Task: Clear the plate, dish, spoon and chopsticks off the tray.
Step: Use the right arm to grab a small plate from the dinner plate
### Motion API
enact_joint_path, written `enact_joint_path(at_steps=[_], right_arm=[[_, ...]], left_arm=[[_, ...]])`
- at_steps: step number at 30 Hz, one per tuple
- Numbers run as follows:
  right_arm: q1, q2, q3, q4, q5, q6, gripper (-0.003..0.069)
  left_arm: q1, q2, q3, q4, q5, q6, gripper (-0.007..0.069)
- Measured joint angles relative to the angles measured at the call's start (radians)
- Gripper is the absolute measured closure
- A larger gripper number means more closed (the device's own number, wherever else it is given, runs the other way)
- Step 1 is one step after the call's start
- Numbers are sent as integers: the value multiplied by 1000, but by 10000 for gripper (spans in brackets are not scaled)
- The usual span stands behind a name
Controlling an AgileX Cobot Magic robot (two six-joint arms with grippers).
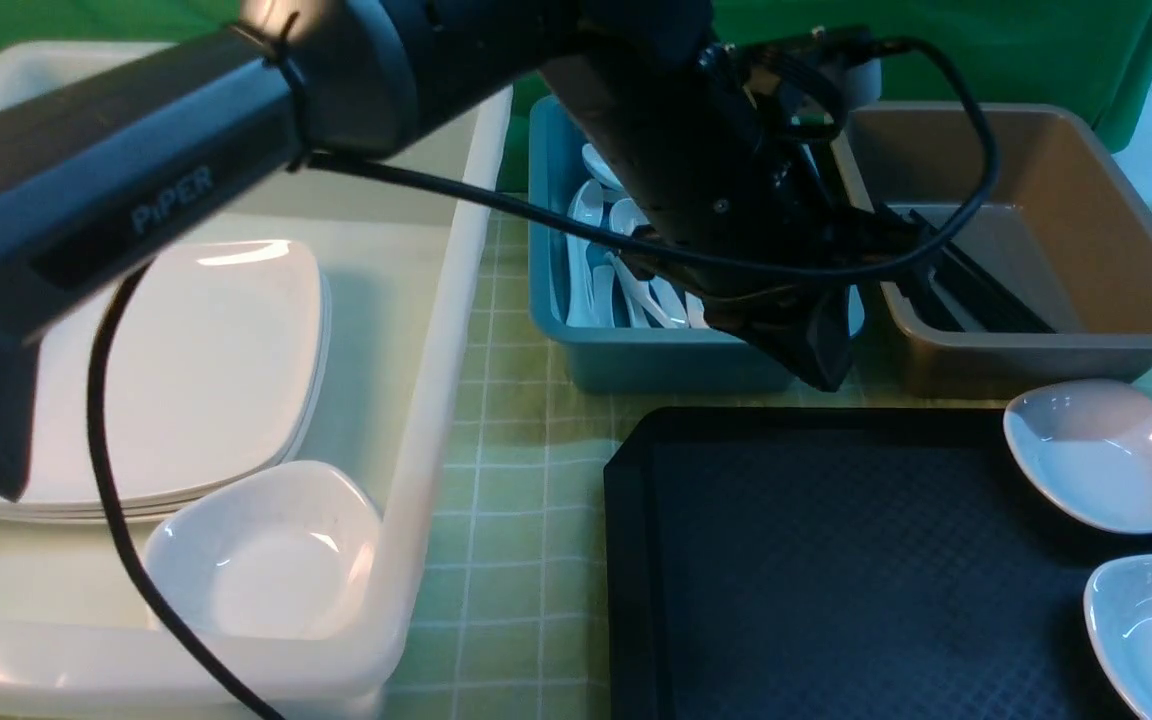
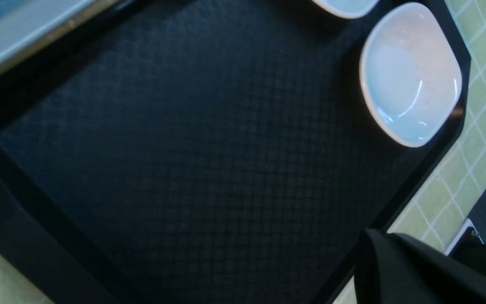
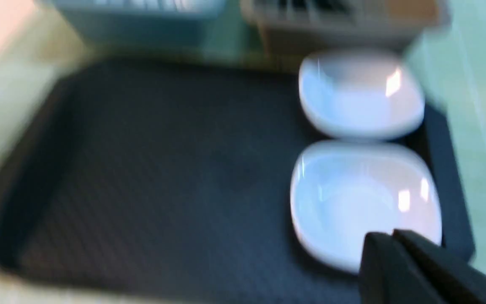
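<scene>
I observed the left gripper point(image 1: 821, 365) at the end of the black arm that reached across the front view. It hung above the gap between the teal rectangular plastic bin point(image 1: 666, 360) and the brown rectangular plastic bin point(image 1: 1036, 350), its fingers pressed together with nothing between them. The right gripper point(image 3: 380, 240) appeared only in its own wrist view, with its jaws likewise pressed together. Its tips overlapped the rim of the near dish point(image 1: 1151, 625), a small deep glossy white dish, but blur prevented me from confirming contact. That dish sat at the right edge of the big black diamond-textured plastic tray point(image 1: 836, 560). The far dish point(image 1: 1101, 455), of the same kind, sat just beyond it at the tray's far right corner, and the two were close together. The remainder of the tray surface was bare. The large squarish glossy white plates point(image 1: 196, 370) lay stacked inside the long white plastic tub point(image 1: 436, 400) on the left, with another small deep white bowl point(image 1: 266, 550) in front of them. The white ceramic soup spoons point(image 1: 626, 280) lay in the teal bin. The thin black chopsticks point(image 1: 986, 290) lay in the brown bin. All containers rested on the green checked tablecloth point(image 1: 516, 480).
</scene>
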Motion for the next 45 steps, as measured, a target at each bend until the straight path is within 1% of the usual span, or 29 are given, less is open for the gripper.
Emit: enact_joint_path(at_steps=[1, 4, 5, 6, 8, 9, 12, 13, 14, 17, 20, 24, 30, 35, 40, 43, 45], right_arm=[[0, 46, 0, 0, 42, 1, 651], [0, 204, -1, 1, 87, -12, 650], [0, 215, -1, 2, 87, -12, 649], [0, 305, -1, 5, 73, -26, 636], [0, 418, -3, 11, 35, -38, 603], [0, 429, -3, 12, 31, -38, 599], [0, 626, -4, 19, -54, -62, 480], [0, 648, -4, 19, -65, -65, 472], [0, 739, -4, 19, -121, -69, 405], [0, 851, -4, 19, -201, -72, 340], [0, 960, -5, 6, -288, -78, 313], [0, 1093, -14, -47, -354, -70, 308], [0, 1232, -58, -101, -398, -61, 308], [0, 1313, -78, -142, -399, -58, 306], [1, 1342, -94, -180, -382, -2, 306], [1, 1347, -96, -187, -379, 14, 323], [2, 1352, -98, -203, -376, 20, 415]], left_arm=[[0, -1, 0, 2, 11, 1, 636], [2, -9, 3, 47, 31, 6, 634], [2, -12, 4, 58, 31, 6, 634], [4, -25, 8, 106, 33, 6, 632], [15, -42, 11, 155, 35, 5, 631], [17, -44, 11, 159, 35, 5, 631], [70, -91, 37, 187, 35, 4, 631], [78, -98, 43, 187, 35, 4, 631], [115, -129, 79, 187, 34, 4, 631], [188, -175, 151, 187, 34, 4, 631], [271, -225, 227, 191, 35, 4, 631], [371, -306, 324, 195, 34, 4, 631], [460, -414, 415, 195, 35, 25, 631], [495, -479, 472, 195, 35, 66, 631], [500, -516, 527, 202, 37, 87, 631], [500, -521, 547, 202, 38, 98, 631], [500, -521, 561, 202, 38, 110, 631]])
